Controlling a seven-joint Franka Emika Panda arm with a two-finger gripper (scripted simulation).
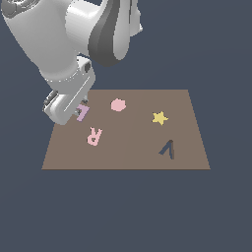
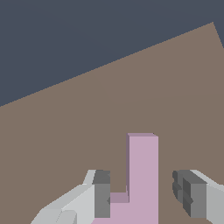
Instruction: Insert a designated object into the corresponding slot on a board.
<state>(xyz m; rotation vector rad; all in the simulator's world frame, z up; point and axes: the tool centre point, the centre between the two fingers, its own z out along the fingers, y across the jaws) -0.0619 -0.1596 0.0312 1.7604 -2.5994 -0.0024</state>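
Lilac L-shaped flat block (image 2: pixel 142 179) lies on the large brown square board (image 1: pixel 133 142) near its far corner on the exterior view's left, between the spread fingers (image 2: pixel 101 194) of the white robot hand (image 2: pixel 146 197), which stands open around it, neither finger touching

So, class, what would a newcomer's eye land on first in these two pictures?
The big white arm looming over the brown board's corner at the exterior view's left, its gripper open around the lilac L-shaped block. Next, the bright shapes on the board: a pink hexagon, a yellow star and a pink R.
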